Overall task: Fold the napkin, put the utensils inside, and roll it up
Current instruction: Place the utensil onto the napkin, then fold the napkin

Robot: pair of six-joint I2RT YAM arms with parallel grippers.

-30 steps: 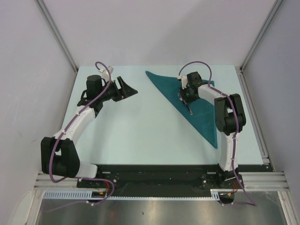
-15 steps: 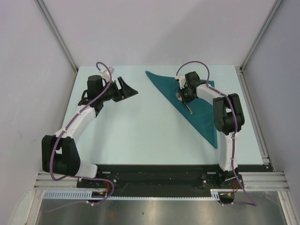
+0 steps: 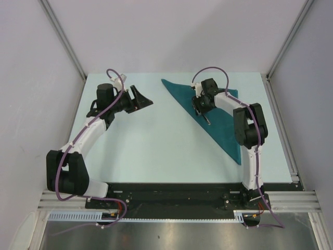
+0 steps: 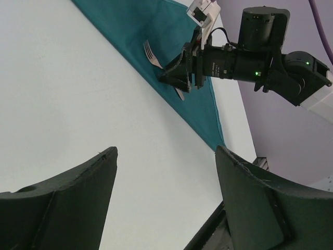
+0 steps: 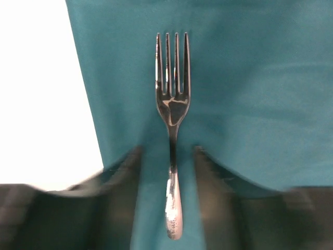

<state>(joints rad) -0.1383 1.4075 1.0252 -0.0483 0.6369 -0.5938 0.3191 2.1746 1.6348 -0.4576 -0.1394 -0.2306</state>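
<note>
The top view looks down from high behind both arm bases (image 3: 171, 200) over the whole surface (image 3: 156, 151). The left wrist camera peers low and from afar, out between its own jaws, at the fork (image 4: 152, 56) on the napkin (image 4: 130, 21). The right wrist camera looks closely straight down on that fork, between its jaws.

A pale mint table (image 3: 156, 151) (matte, plain) sits between lilac walls (image 3: 156, 31).

Bright, even light; right gripper (image 5: 167, 161) motion-blurred.
</note>
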